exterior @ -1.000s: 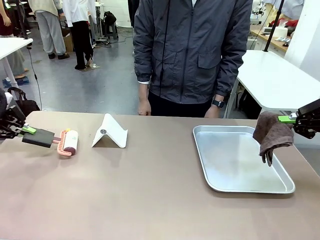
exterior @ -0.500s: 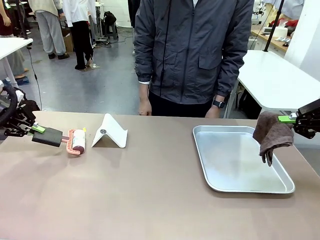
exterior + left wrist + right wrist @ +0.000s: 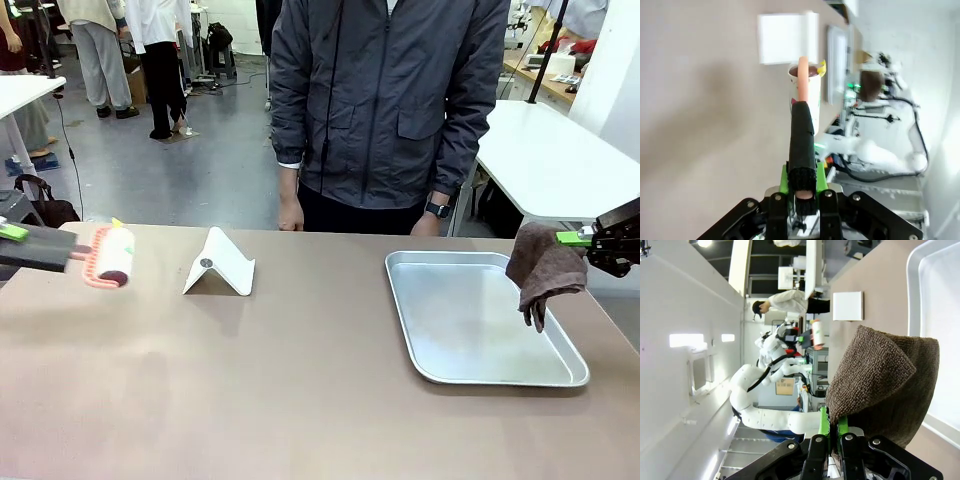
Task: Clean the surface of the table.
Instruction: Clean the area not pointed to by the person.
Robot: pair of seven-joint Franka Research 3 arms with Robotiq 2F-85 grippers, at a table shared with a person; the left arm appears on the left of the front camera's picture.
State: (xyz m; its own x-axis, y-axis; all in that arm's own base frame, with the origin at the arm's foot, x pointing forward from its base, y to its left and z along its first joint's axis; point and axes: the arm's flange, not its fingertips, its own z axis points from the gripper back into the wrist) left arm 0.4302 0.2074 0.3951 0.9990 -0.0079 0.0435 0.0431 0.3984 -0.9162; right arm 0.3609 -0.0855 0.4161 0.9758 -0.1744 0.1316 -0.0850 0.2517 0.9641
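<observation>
Table (image 3: 300, 400): wide tan-brown matte top that fills the near half of the front view, with most of the middle and near edge bare. No crumbs or stains can be made out.

Left far corner: the left gripper (image 3: 802, 184) has its green pads pinched on the black handle of a lint roller (image 3: 110, 255). The pink frame and white roll point along the far edge toward the middle. The roll is held up clear of the top.

Just right of the roll, near the far edge, is a white folded stand (image 3: 220, 265), tent-shaped and resting on the top.

Right half: a shiny steel tray (image 3: 500, 380) lies flat with nothing lying in it. The right gripper (image 3: 590, 238) is clamped on a brown cloth (image 3: 545, 272), which hangs over the tray's far right corner. I cannot tell whether it touches the tray.

Far edge: a person (image 3: 385, 100) in a dark jacket stands with both hands down by the table edge.

Room: grey floor (image 3: 200, 170), a white-topped table (image 3: 550, 160) behind on the right, another at the left edge (image 3: 20, 92), and people standing farther back (image 3: 100, 40).
</observation>
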